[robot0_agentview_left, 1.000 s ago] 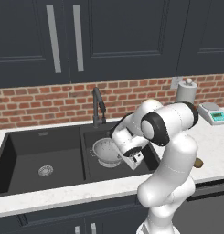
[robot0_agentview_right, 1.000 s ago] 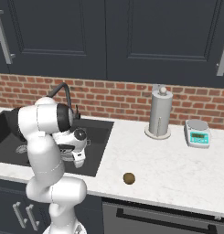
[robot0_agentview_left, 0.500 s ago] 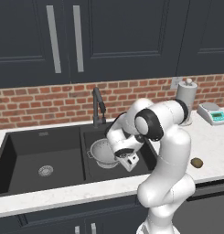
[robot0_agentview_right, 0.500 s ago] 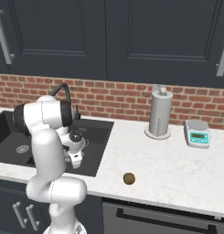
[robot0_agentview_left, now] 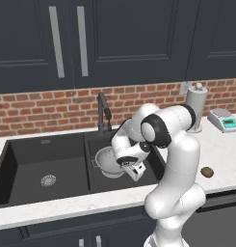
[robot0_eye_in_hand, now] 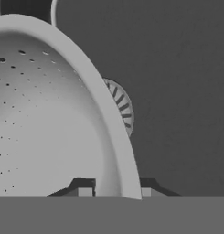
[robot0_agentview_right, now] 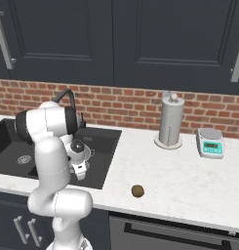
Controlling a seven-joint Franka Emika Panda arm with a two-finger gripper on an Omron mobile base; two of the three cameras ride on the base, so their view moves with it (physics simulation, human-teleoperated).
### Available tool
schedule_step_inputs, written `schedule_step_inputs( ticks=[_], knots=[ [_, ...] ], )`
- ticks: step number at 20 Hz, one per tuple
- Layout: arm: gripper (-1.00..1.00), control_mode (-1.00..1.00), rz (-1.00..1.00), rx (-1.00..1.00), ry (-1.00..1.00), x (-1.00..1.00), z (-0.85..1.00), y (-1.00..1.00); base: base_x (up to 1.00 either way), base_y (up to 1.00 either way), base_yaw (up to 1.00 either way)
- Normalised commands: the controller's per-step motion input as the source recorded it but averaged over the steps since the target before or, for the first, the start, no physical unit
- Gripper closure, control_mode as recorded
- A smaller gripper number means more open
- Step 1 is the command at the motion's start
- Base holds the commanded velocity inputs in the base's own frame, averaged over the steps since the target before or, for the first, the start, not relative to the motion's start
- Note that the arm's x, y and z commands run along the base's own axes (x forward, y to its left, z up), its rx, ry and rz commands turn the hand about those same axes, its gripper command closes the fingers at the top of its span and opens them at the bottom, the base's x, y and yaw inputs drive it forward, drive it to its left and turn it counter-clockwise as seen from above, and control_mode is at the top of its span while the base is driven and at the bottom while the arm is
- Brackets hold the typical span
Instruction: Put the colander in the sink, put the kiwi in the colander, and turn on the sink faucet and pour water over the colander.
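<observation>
The silvery, hole-dotted colander (robot0_agentview_left: 106, 161) stands in the narrower right basin of the black sink (robot0_agentview_left: 42, 141), just in front of the dark faucet (robot0_agentview_left: 104, 112). My gripper (robot0_agentview_left: 123, 169) reaches down to its right rim. In the hand view the gripper (robot0_eye_in_hand: 115, 192) straddles the colander (robot0_eye_in_hand: 49, 114) rim, one fingertip on each side and touching it, with the round drain (robot0_eye_in_hand: 121, 107) showing behind. The brown kiwi (robot0_agentview_left: 207, 171) lies on the white counter to the right of the sink, far from the hand. It also lies near the counter's front edge (robot0_agentview_right: 137, 191).
A white paper-towel holder (robot0_agentview_right: 170, 122) and a small scale (robot0_agentview_right: 211, 142) stand at the back of the counter by the brick wall. The wider left basin has a silver drain (robot0_agentview_left: 48, 180). The faucet (robot0_agentview_right: 67, 95) spout arches over the sink (robot0_agentview_right: 107, 146).
The arm has swung a little left and lower, while the colander has stayed in place in the right basin. The kiwi has not moved.
</observation>
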Motion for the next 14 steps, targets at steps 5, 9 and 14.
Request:
schedule_step_inputs(
  ticks=[5,9,14],
  knots=[
    [-1.0,-1.0,0.0,0.0,0.0,0.01,0.08,0.09,0.0,0.0,0.0],
    [-1.0,-1.0,0.06,0.0,0.0,0.0,0.35,0.01,0.0,0.0,0.0],
    [-1.0,-1.0,0.1,0.0,0.0,-0.09,0.79,0.0,0.0,0.0,0.0]
  ],
)
